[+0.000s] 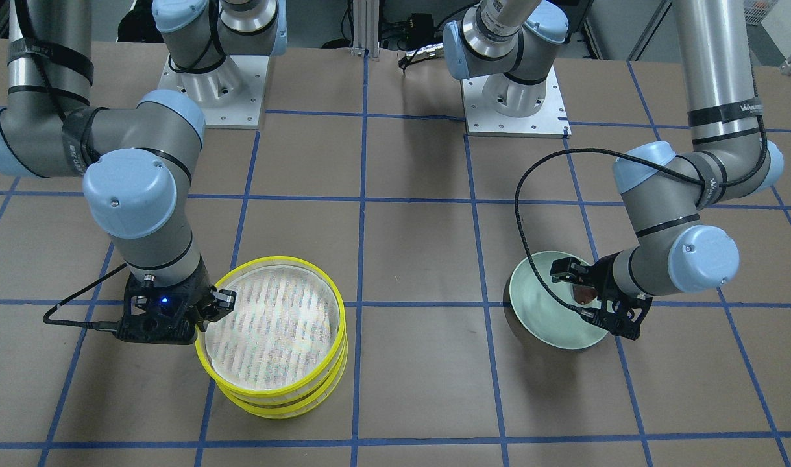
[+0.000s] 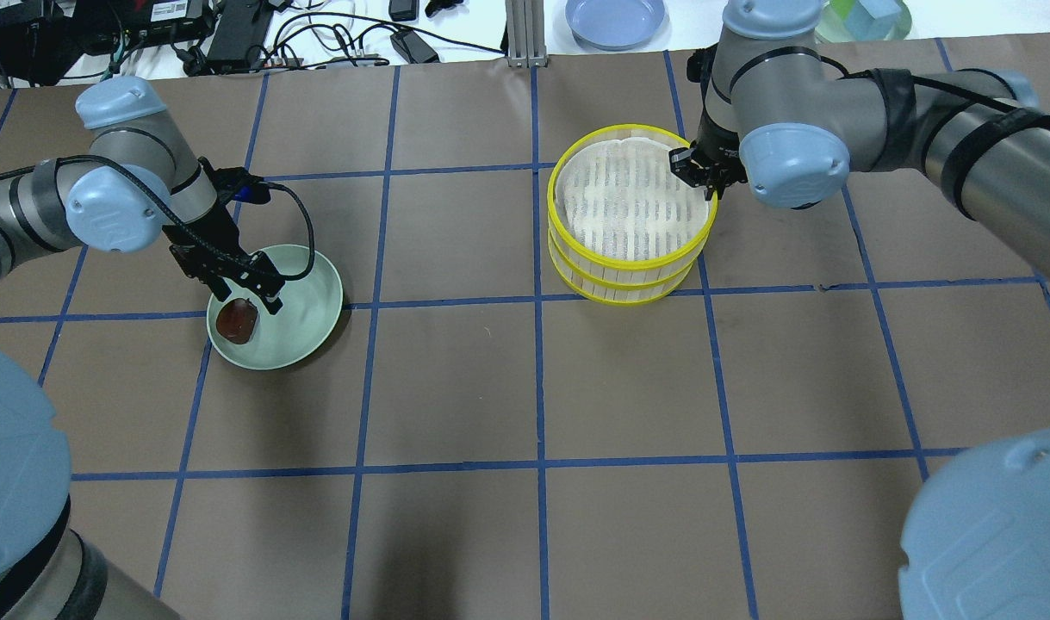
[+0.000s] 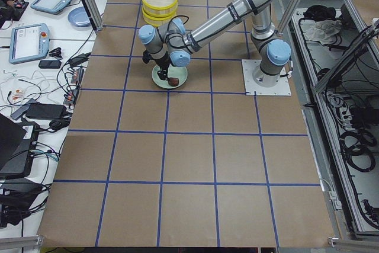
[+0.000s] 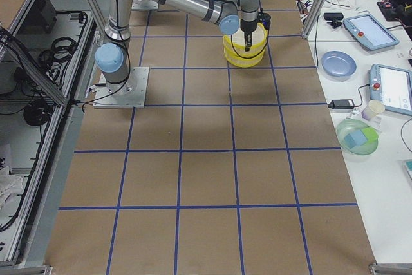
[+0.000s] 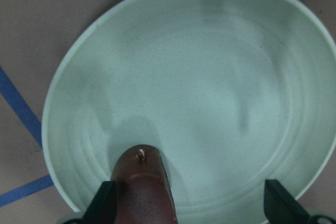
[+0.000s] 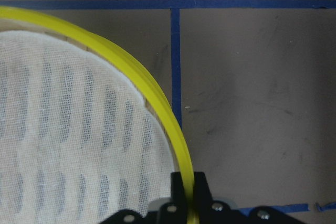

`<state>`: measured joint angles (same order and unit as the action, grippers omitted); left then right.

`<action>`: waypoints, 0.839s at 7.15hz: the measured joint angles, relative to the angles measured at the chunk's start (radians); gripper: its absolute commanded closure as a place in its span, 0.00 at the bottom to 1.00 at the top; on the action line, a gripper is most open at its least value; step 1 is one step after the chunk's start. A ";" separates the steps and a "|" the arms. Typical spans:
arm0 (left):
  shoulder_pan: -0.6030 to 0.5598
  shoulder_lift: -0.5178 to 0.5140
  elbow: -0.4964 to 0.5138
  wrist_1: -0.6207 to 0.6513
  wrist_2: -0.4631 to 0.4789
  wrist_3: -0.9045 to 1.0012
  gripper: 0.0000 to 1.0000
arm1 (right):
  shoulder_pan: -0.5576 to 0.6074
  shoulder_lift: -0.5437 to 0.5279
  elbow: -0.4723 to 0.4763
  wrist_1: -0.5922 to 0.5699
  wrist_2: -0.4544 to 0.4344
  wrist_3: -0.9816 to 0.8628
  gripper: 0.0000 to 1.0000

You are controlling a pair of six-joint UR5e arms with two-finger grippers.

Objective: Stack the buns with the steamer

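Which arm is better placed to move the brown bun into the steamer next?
Left. The open left gripper hangs right over the brown bun on the green plate, while the right gripper is clamped on the rim of the top steamer tier, across the table.

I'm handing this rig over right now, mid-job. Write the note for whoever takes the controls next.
Left hand: open, above the pale green plate, fingers either side of the brown bun, which lies close to one finger and is not yet gripped.
Right hand: shut on the yellow rim of the top steamer tier, which is still being lowered onto the lower tier.
Under way: stacking the tiers; the top floor is bare.
Unknown: the white bun shows in no view, so it may be hidden in the lower tier.
Left: grasp the brown bun, put it in a tier, finish the stack.
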<state>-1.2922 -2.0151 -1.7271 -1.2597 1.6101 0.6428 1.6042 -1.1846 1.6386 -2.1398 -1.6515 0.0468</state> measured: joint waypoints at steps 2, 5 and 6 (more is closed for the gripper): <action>0.001 -0.028 0.000 0.026 0.024 0.024 0.13 | 0.000 0.012 0.002 -0.026 0.003 0.000 1.00; 0.001 -0.048 0.000 0.045 0.062 0.029 1.00 | 0.000 0.018 0.003 -0.041 0.004 -0.002 1.00; 0.001 -0.051 0.001 0.046 0.072 0.030 1.00 | -0.001 0.020 0.003 -0.041 0.002 -0.002 1.00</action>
<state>-1.2916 -2.0659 -1.7259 -1.2139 1.6817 0.6728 1.6033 -1.1644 1.6414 -2.1813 -1.6492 0.0445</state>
